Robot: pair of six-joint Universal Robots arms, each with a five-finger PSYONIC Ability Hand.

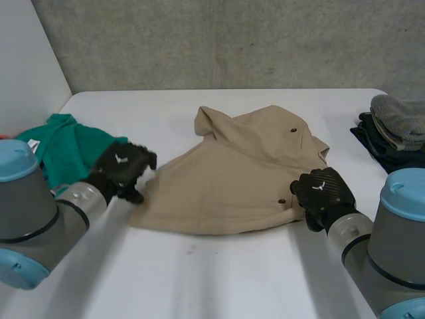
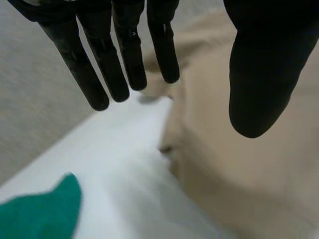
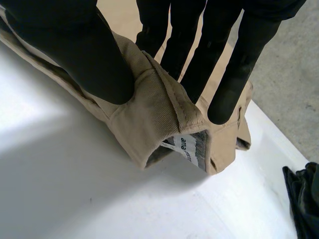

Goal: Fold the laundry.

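Note:
A tan garment (image 1: 239, 173) with small dark buttons lies crumpled in the middle of the white table (image 1: 219, 279). My left hand (image 1: 123, 169) hovers at the garment's left edge. In the left wrist view that hand (image 2: 124, 55) is open, its fingers straight and its thumb spread apart, with the tan cloth (image 2: 239, 164) lying past the fingertips and nothing gripped. My right hand (image 1: 323, 193) sits at the garment's near right corner. There its thumb (image 3: 75, 50) and fingers pinch a folded waistband of the tan garment (image 3: 154, 109), where a white label shows inside.
A green garment (image 1: 66, 146) lies bunched at the table's left side, close behind my left hand; its edge (image 2: 40, 214) shows in the left wrist view. A pile of dark and grey clothes (image 1: 395, 133) sits at the right edge. A concrete wall stands behind the table.

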